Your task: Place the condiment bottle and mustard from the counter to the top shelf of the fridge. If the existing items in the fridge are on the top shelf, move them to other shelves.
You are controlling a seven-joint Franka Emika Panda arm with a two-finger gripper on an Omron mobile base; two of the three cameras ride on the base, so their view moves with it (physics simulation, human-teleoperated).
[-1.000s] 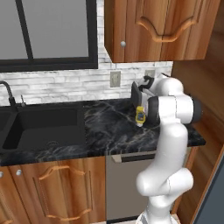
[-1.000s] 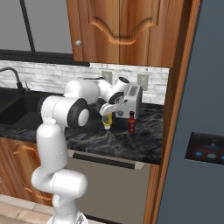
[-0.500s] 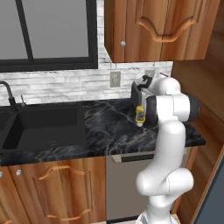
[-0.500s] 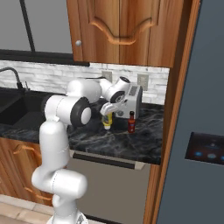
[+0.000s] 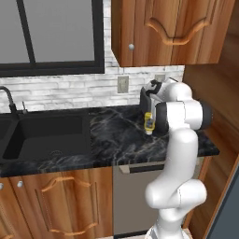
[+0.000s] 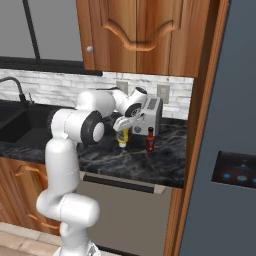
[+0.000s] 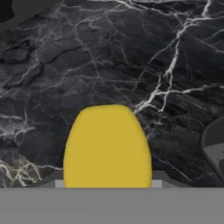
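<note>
We see the fridge (image 6: 220, 150) at the far right, door closed. The black marble counter (image 5: 116, 140) carries a toaster (image 6: 150, 116) by the wall. The tool (image 6: 125, 121) sits over the yellow mustard bottle (image 6: 122, 138), which is upside down in front of the toaster; we cannot tell whether the tool grips it. The red condiment bottle (image 6: 150, 140) stands just beside the mustard bottle, nearer the fridge.
</note>
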